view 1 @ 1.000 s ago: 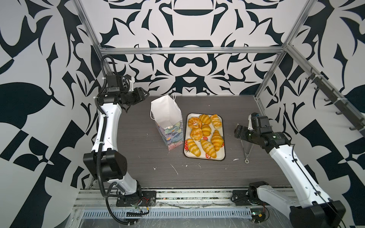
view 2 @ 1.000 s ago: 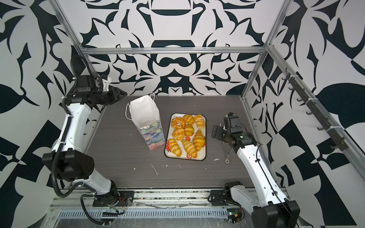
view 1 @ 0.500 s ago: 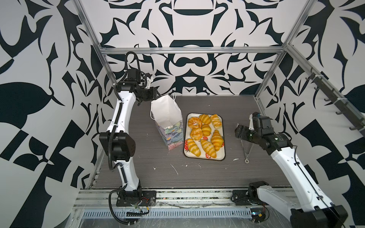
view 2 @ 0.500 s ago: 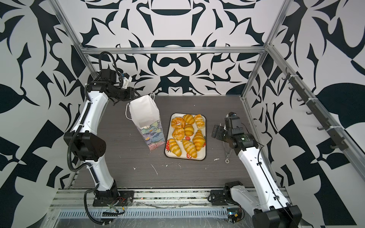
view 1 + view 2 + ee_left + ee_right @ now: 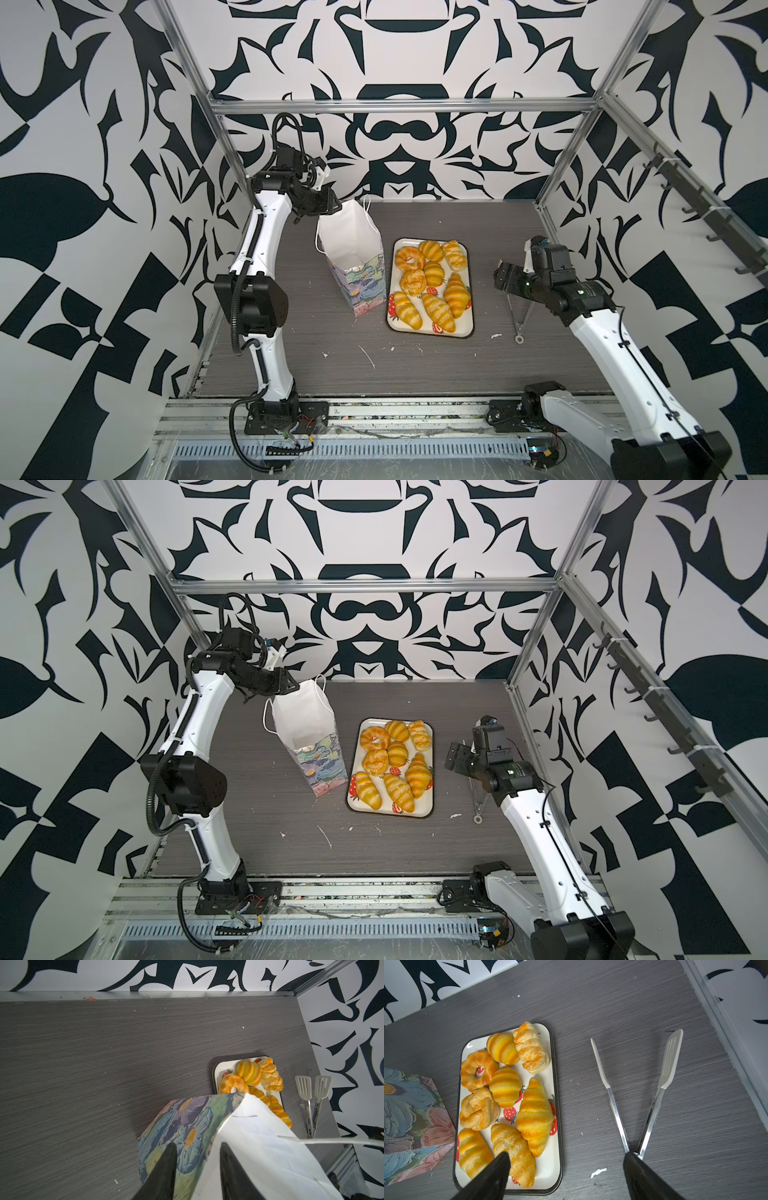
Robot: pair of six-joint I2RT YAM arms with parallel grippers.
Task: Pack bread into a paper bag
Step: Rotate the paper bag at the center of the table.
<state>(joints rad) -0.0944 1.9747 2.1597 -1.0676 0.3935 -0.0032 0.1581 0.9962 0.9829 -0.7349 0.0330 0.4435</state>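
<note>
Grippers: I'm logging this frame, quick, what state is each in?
Left gripper: open, fingers either side of the paper bag wall.
Right gripper: open, holding nothing.

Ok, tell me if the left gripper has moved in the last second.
Yes. In a top view the left gripper has come closer to the paper bag and now sits at its top edge.

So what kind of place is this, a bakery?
Most likely a robot test booth, not a bakery: a left arm and right arm are bolted to a rail, a metal frame runs along black-and-white patterned walls, and a tray of bread and a paper bag sit on the grey table.
</note>
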